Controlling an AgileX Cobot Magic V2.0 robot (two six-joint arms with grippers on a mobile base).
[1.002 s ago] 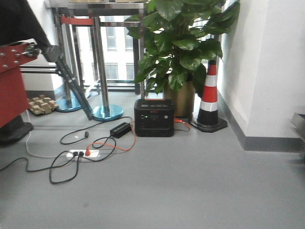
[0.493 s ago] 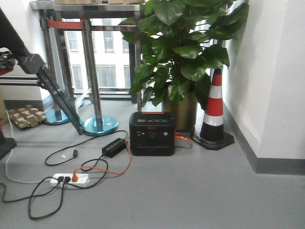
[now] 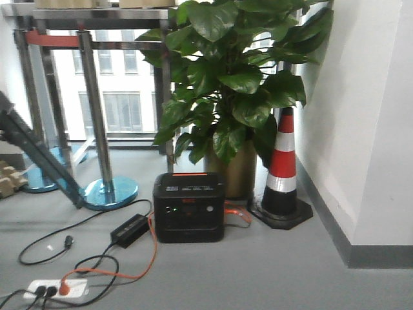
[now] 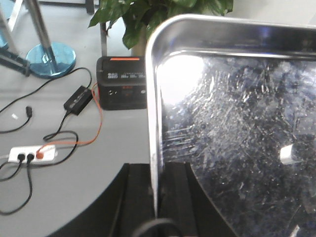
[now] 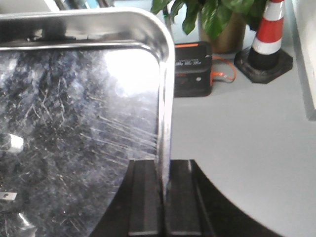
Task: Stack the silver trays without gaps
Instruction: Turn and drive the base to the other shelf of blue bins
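Silver tray (image 4: 237,123) left rim pinched between left fingers (image 4: 136,197), right rim between right fingers (image 5: 145,197). Front view shows power station (image 3: 189,208), cone (image 3: 282,165).

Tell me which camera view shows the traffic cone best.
The front view: the cone stands whole, base to top, beside the plant. The right wrist view cuts off its top, showing only the base and lower stripes. The left wrist view does not show it; the tray fills that side.
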